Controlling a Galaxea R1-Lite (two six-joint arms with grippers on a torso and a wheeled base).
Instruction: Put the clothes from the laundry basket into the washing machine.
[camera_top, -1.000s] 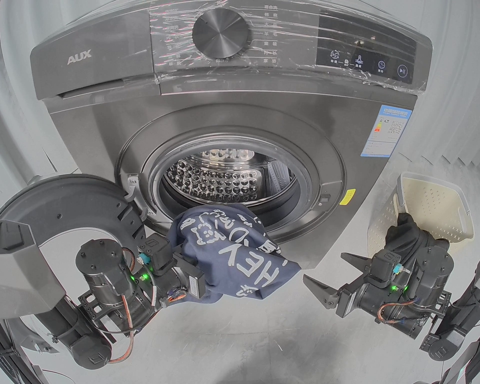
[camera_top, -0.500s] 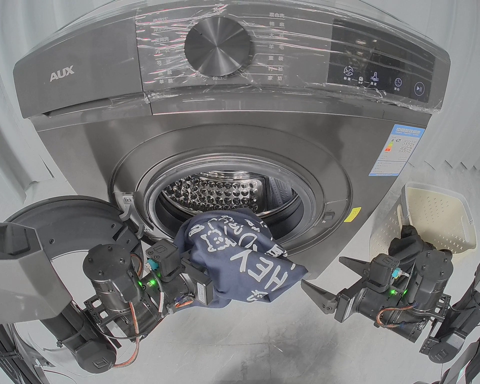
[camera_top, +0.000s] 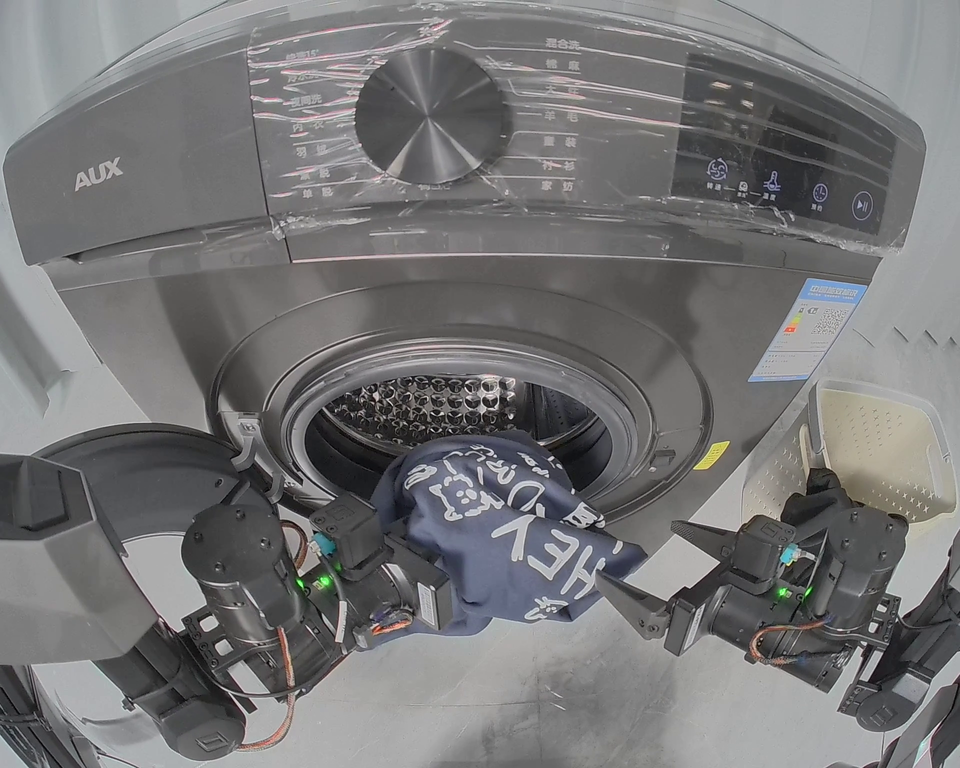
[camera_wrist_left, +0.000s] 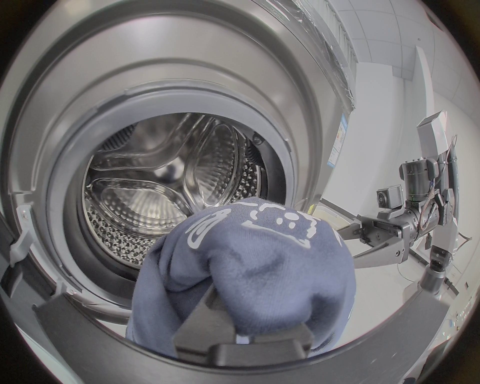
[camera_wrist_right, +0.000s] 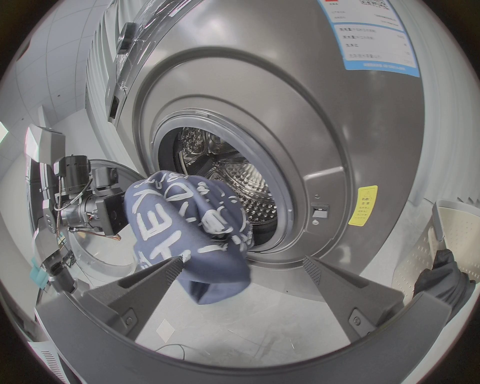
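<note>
Sweatshirt (camera_top: 500, 530) pinched in the left hand (camera_wrist_left: 245, 327) is hanging at the washing machine (camera_top: 620, 320) mouth, probably needing a deep push inside before releasing, while the right hand (camera_top: 638, 555) is hovering spread.

You are in a plain test room, set up as a laundry corner.

Right in front of your left gripper's (camera_wrist_left: 243, 334) fingers stands a big grey washing machine (camera_top: 480, 300). Its round door (camera_top: 130, 470) hangs open and the shiny drum (camera_top: 430, 405) shows inside. Clear plastic wrap (camera_top: 600, 120) covers its buttons, like on a new machine. A blue shirt (camera_top: 500, 520) is pinched in those fingers, at the door hole. Behind your right gripper (camera_top: 655, 570), away from its spread fingers, a white laundry basket (camera_top: 870, 440) with dark clothes (camera_wrist_right: 445, 280) in it sits beside the machine. Under all the fingers the floor (camera_top: 560, 690) is smooth and grey. High above them are white ceiling squares (camera_wrist_left: 380, 35), like in an office.
</note>
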